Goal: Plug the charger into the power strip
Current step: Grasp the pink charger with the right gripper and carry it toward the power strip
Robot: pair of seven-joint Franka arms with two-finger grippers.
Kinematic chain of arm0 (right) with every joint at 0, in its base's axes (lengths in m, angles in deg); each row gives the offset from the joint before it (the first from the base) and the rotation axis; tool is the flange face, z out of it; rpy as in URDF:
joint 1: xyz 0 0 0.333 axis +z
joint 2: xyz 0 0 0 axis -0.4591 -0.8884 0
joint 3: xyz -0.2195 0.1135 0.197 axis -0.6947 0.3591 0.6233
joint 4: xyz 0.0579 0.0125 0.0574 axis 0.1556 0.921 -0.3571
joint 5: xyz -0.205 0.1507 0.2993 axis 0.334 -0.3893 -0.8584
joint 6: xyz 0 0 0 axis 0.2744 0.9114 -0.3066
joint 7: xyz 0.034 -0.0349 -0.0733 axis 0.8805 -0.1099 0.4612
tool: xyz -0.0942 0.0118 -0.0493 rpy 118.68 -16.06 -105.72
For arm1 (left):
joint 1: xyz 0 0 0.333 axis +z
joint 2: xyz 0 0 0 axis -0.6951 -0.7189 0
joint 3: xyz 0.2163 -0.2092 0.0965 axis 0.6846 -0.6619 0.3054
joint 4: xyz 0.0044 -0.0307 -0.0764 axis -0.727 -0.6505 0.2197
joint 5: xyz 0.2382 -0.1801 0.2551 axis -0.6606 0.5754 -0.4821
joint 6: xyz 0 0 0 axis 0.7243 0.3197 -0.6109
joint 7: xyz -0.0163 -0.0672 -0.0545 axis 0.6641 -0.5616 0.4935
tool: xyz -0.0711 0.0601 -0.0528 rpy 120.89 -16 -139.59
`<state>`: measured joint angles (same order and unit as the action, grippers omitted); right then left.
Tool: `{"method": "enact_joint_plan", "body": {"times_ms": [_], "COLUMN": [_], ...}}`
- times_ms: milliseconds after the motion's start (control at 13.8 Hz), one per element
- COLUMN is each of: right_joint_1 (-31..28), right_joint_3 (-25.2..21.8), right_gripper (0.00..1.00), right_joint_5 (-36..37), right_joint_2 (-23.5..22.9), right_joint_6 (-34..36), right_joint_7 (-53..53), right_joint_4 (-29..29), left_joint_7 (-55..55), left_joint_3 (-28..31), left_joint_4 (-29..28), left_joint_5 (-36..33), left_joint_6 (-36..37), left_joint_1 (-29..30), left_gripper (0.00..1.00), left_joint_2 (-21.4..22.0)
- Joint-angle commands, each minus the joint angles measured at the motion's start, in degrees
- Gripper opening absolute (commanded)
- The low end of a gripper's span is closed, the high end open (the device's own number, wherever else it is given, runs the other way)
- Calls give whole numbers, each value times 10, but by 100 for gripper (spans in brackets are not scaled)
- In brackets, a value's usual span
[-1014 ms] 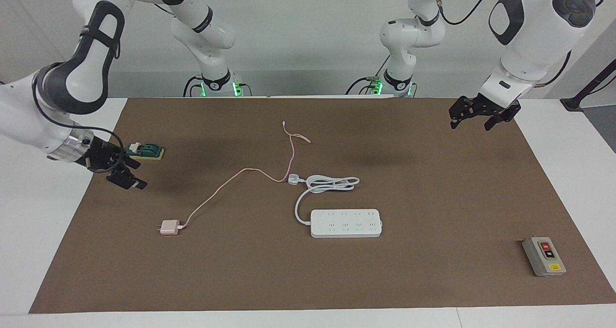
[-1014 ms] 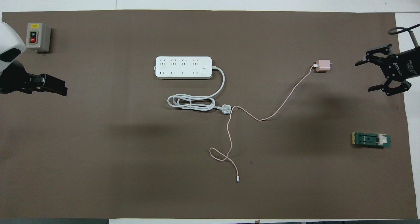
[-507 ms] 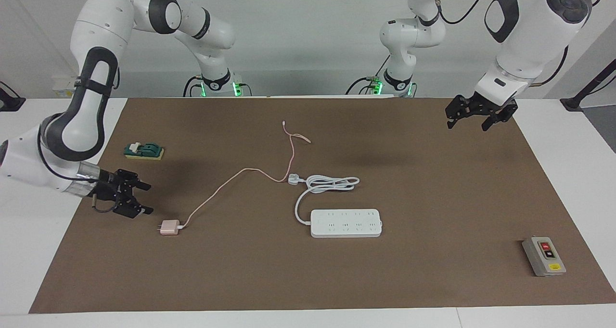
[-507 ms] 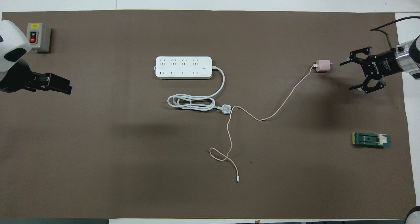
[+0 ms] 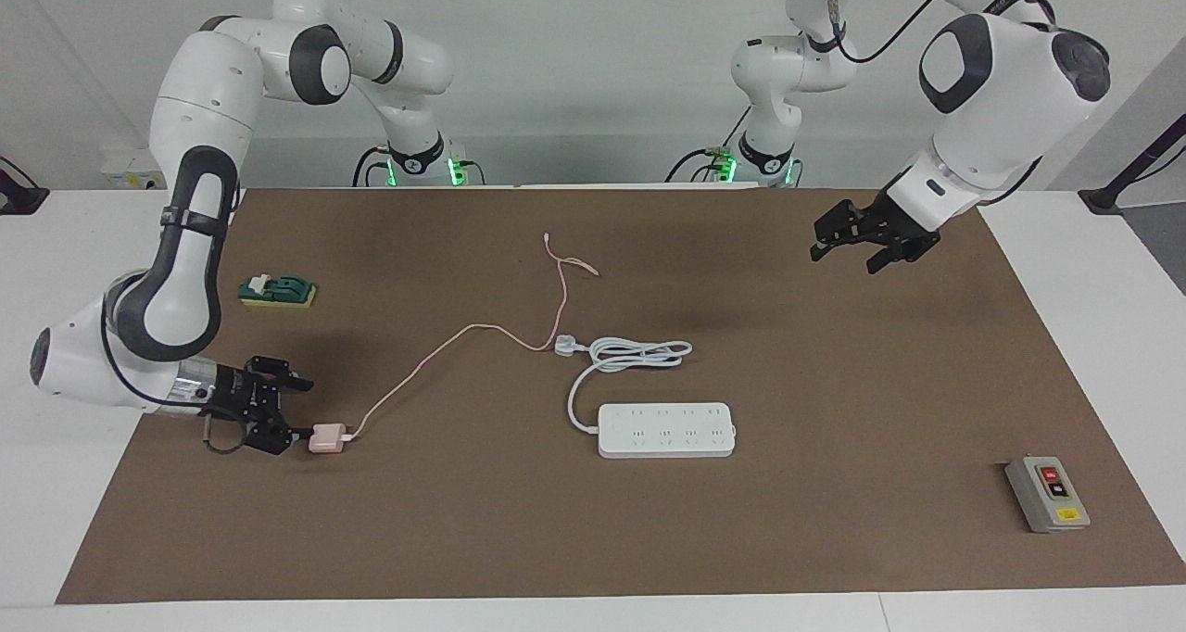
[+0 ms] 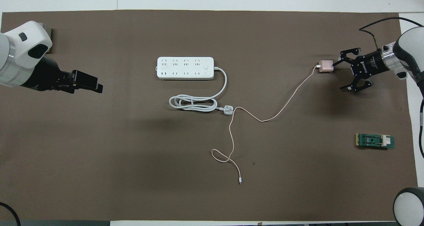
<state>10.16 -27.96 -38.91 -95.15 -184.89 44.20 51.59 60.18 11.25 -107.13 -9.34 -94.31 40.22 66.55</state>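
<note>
You are at the reaching step: the right gripper (image 5: pixel 295 416), wide open and holding nothing, meets the charger (image 5: pixel 325 438) near the mat's (image 5: pixel 834 521) right-arm edge, so bring the open fingers around it next, while the left gripper (image 5: pixel 848 250) moves, open.

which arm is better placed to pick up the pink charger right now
The right arm. The right gripper is open and low beside the charger, at its prong end. The left gripper hangs over bare mat at the table's left-arm end, well away from the charger.
</note>
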Motion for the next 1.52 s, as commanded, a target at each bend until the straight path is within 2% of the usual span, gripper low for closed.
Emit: {"method": "enact_joint_plan", "body": {"times_ms": [0, 145, 507, 797, 941, 1159, 1303, 1448], "right_joint_1": [-1, -2, 2, 13, 23, 24, 23, 19], "right_joint_3": [3, 3, 2, 4, 4, 4, 4, 5], "right_gripper": [100, 100, 100, 100, 100, 100, 100, 100], "right_joint_5": [-17, -32, -30, -46, -59, -62, -64, -65], "right_joint_2": [-30, -44, -55, -63, -63, -63, -63, -64], "right_joint_6": [4, 30, -11, -21, -23, -39, -55, -55], "right_joint_7": [-20, -40, -38, -40, -42, -38, -32, -28], "right_joint_4": [-56, -94, -94, -94, -93, -86, -78, -77], "left_joint_7": [-13, -27, -84, -104, -133, -212, -223, -224], "left_joint_3": [1, 1, 1, 1, 0, 0, -1, -1], "left_joint_4": [0, 3, 7, -22, -37, -60, -62, -63], "left_joint_5": [106, 142, 214, 299, 314, 404, 414, 456], "left_joint_6": [-31, -52, -57, -87, -81, -60, -58, -35], "left_joint_1": [19, 20, 31, 31, 42, 50, 51, 57], "left_gripper": [100, 100, 100, 100, 100, 100, 100, 100], "left_joint_2": [-46, -68, -95, -97, -103, -123, -131, -148]}}
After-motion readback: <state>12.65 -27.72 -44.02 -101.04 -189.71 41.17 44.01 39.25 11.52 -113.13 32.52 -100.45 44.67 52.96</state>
